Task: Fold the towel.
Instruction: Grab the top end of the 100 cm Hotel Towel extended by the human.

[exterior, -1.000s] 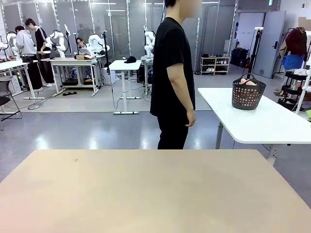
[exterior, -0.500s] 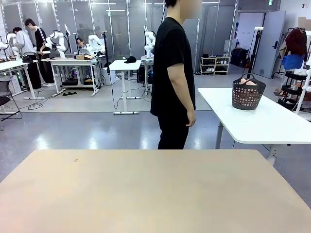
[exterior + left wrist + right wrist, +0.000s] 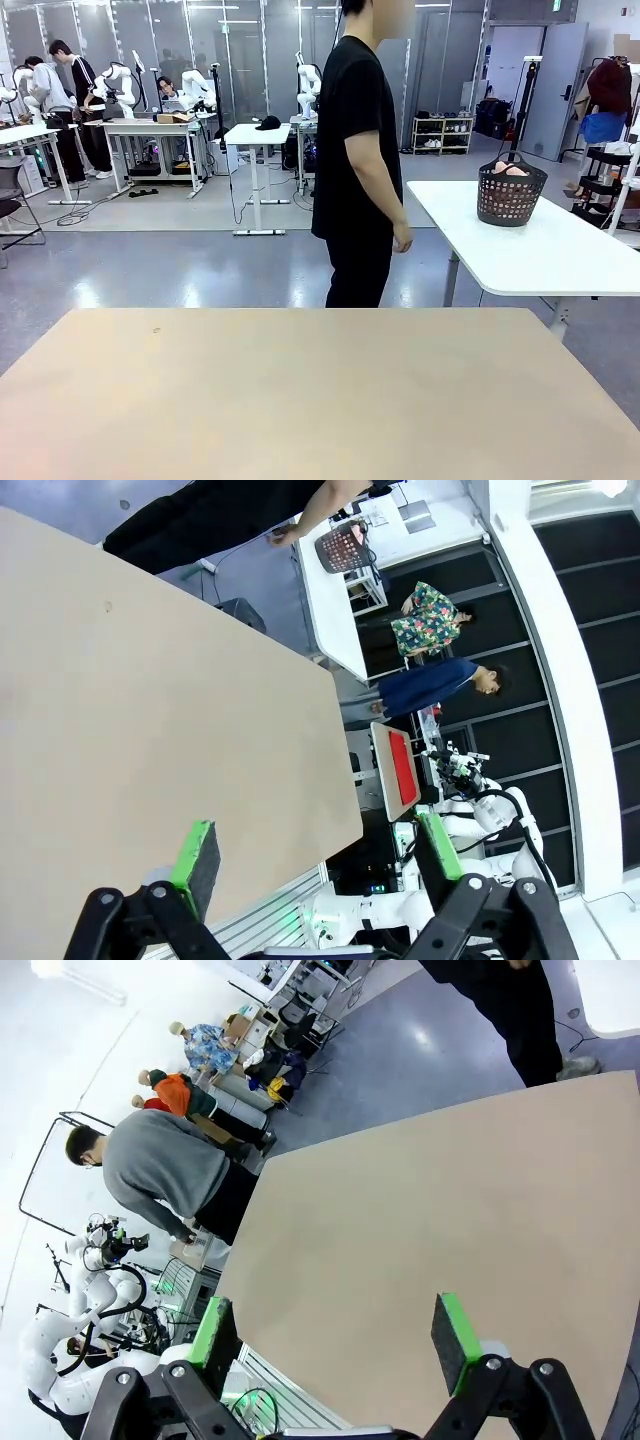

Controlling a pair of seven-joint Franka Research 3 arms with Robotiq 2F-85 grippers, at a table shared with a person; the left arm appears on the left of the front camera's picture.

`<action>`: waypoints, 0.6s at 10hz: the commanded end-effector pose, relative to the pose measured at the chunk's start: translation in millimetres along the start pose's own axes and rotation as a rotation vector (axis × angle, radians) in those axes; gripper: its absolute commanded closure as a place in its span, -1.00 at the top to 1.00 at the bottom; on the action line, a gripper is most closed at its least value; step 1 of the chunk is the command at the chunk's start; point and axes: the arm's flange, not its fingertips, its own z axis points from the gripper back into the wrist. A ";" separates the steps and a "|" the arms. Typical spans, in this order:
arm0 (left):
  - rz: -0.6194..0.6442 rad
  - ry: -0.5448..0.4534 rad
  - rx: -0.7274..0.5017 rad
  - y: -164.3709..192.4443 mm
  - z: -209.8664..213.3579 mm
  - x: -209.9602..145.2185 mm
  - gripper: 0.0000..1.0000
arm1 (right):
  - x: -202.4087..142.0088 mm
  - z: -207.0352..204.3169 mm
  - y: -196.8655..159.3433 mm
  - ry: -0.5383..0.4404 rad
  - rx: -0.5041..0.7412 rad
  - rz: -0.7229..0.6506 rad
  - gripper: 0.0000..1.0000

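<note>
towel (image 3: 510, 169) in basket (image 3: 511, 197) — person (image 3: 355, 150) near

Person (image 3: 355, 150) in black stands beyond tan table (image 3: 300, 400); dark basket (image 3: 510, 195) on white table (image 3: 560, 260).

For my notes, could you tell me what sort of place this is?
Likely a robotics lab: rows of white tables, people working at a far bench, and the open left gripper by the tan table.

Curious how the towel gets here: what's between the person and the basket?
Front view: bare white table lies between the person and the basket holding the towel.
</note>
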 end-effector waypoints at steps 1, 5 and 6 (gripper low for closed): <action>-0.021 0.001 -0.024 -1.0 0.6 3.4 1.00 | 3.0 -0.9 0.8 -0.014 0.015 0.021 1.00; -0.021 0.001 -0.024 -1.0 0.6 3.4 1.00 | 3.0 -0.9 0.8 -0.014 0.015 0.021 1.00; -0.021 0.001 -0.024 -1.0 0.6 3.4 1.00 | 3.0 -0.9 0.8 -0.014 0.015 0.021 1.00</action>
